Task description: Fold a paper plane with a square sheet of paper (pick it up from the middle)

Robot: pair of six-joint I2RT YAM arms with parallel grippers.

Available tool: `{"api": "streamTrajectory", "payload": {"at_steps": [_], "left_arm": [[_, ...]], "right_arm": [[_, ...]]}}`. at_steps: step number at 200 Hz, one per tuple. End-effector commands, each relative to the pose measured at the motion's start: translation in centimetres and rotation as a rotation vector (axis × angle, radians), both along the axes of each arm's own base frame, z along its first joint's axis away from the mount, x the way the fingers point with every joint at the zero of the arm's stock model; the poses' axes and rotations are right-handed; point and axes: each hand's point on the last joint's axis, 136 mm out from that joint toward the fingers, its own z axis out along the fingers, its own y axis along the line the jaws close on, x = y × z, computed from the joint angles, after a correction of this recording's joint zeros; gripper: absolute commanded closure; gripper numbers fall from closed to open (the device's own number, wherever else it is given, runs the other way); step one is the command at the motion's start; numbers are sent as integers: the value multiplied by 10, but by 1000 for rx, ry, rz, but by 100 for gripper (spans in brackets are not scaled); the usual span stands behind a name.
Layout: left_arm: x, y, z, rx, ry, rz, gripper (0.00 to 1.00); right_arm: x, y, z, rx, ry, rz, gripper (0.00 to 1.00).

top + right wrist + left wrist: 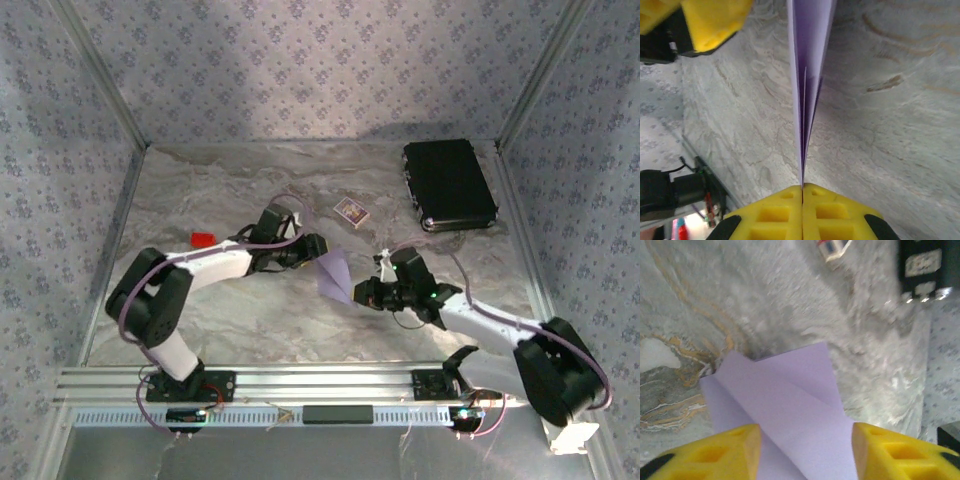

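The folded lilac paper (335, 272) is held on edge over the marbled tabletop (230, 320), between the two arms. One end is clamped by the right fingers (775, 212), which are pressed tight together on it. The left fingers (735, 447) are spread apart on either side of the paper's other end, released. A black case (450, 185) is seen at the far right.
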Motion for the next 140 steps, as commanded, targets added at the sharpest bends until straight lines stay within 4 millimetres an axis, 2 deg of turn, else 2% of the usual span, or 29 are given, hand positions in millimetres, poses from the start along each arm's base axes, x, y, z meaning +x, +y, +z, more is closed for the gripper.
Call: {"api": "streamTrajectory", "payload": {"at_steps": [1,19,66,105,140], "left_arm": [[1,16,14,56,-90,39,41],[1,25,25,68,-143,64,37],[-2,46,48,71,-255,128,37],[-4,54,54,70,-281,148,37],[-8,58,59,52,-294,154,37]], "right_arm": [[5,-16,12,-134,-138,3,94],[9,-25,27,-193,-218,-14,95],[22,-43,55,-318,-390,-97,96],[33,-50,65,-343,-374,-210,96],[31,-60,69,-398,-287,-298,96]]}}
